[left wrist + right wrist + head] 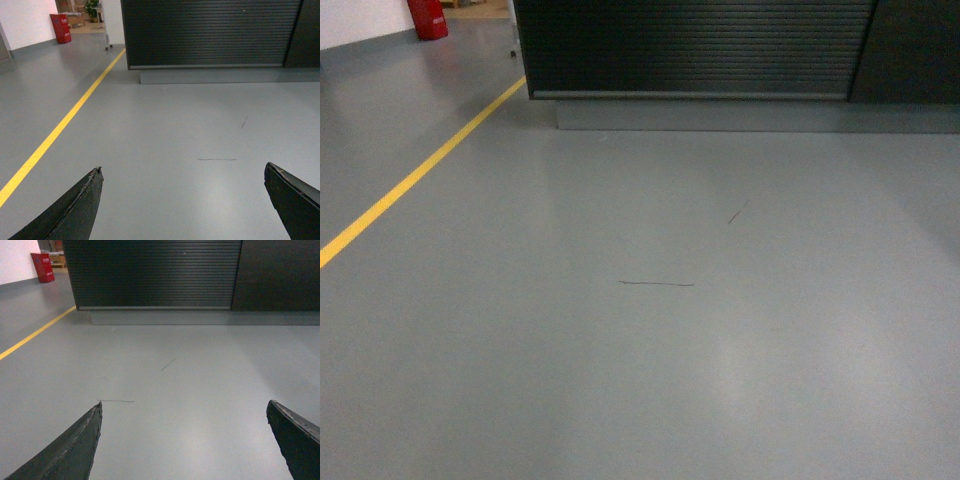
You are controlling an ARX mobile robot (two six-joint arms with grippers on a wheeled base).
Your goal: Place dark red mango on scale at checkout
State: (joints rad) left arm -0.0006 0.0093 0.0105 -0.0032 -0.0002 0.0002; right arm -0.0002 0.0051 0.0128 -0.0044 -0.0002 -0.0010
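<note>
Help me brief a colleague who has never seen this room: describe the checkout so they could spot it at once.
Follow the grey floor and its yellow line to the far end. There stands the checkout, a long black counter on a grey plinth. Its horizontally ribbed front sets it apart from the smooth dark panel on its right and the red bin off to the left.

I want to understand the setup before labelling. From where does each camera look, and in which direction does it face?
Head: sits high on the robot, slants down at the grey floor toward the black counter; no part of the robot shows.
Left wrist: sits low behind the left tool, faces forward; both fingers wide apart, empty.
Right wrist: sits low behind the right tool, faces forward; fingers wide apart, empty.
All three share the ribbed counter, yellow line and red bin.
</note>
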